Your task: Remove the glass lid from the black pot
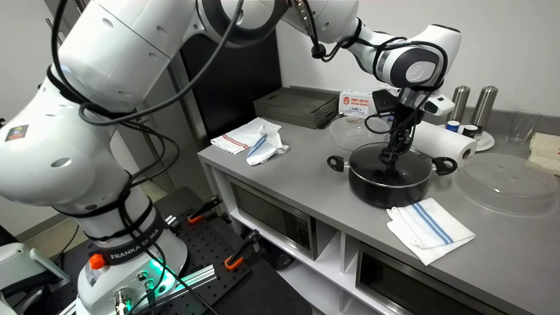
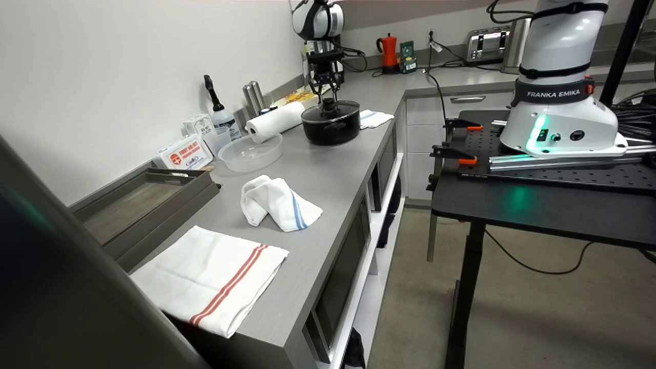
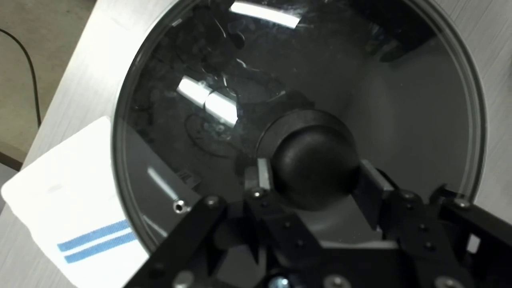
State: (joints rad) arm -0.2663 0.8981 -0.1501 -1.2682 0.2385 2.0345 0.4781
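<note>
Claw (image 3: 317, 175) is pointing straight down, hanging from the white arm (image 1: 131, 57), which is arching over the grey counter (image 1: 302, 175). Its two fingers (image 3: 264, 174) are standing one on each side of the round dark knob (image 3: 316, 156), neither spread wide nor brought together; whether the pads are pressing on the knob, I cannot tell.

Directly beneath the claw, the glass lid (image 3: 408, 104) is lying on the black pot (image 1: 385, 192), covering its mouth. The pane is looking smooth and glossy, mirroring bright strips, and a thin rim is circling its edge. Below the claw on both sides, short looped handles (image 1: 438, 166) are projecting from the pot's wide, rounded body. Dark reflections are masking the pot's contents.

Beyond the claw in an exterior view, a shallow clear container (image 1: 350, 136) and a white paper roll (image 1: 442, 139) are lying near the pot. On the claw's camera-facing side, a folded white cloth (image 1: 431, 229) with blue stripes is lying just beside the pot. Well apart from the claw, a rectangular tray (image 2: 136, 205) with a wood-grained base is resting beside a first-aid box (image 2: 187, 152).
</note>
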